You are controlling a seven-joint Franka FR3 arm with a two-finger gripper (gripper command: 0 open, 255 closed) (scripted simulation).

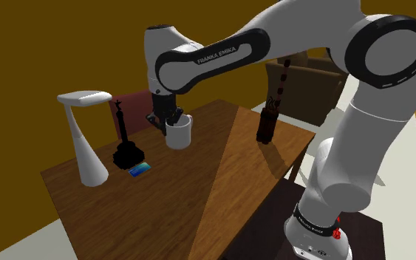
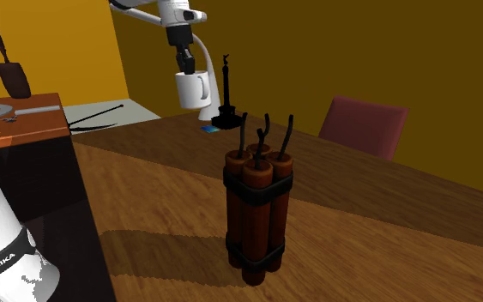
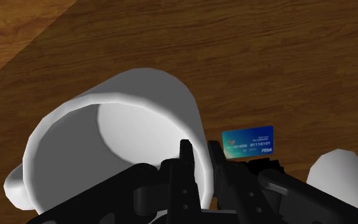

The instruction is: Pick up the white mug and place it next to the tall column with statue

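Your arm (image 1: pixel 221 55) is arching up from the stand at the shoulder view's lower right. It is bending at the elbow and reaching left over the wooden table (image 1: pixel 221 199), with the wrist pointing straight down.

The table is giving you a broad bare stretch of wood between the stand and the objects. Its near edge is running along the shoulder view's lower right. A red chair (image 2: pixel 364 127) is sitting behind the far edge.

A white lamp (image 1: pixel 84 144) is standing near the table's left corner in the shoulder view. A bundle of brown sticks (image 2: pixel 256 206) with black fuses is standing upright, well apart from the rest toward that view's right. The tall black column with a statue (image 1: pixel 127 140) is standing between the lamp and the white mug (image 1: pixel 179 133).

The mug is hanging near the column, on the shoulder view's right of it, and in the second exterior view it is lifted clear of the wood. The gripper (image 1: pixel 168 120) is holding it from above. Its fingers (image 3: pixel 187 159) are clamping the mug's rim, one inside the wall and one outside.

A small blue card (image 3: pixel 248 140) is lying flat just beside the column's base.
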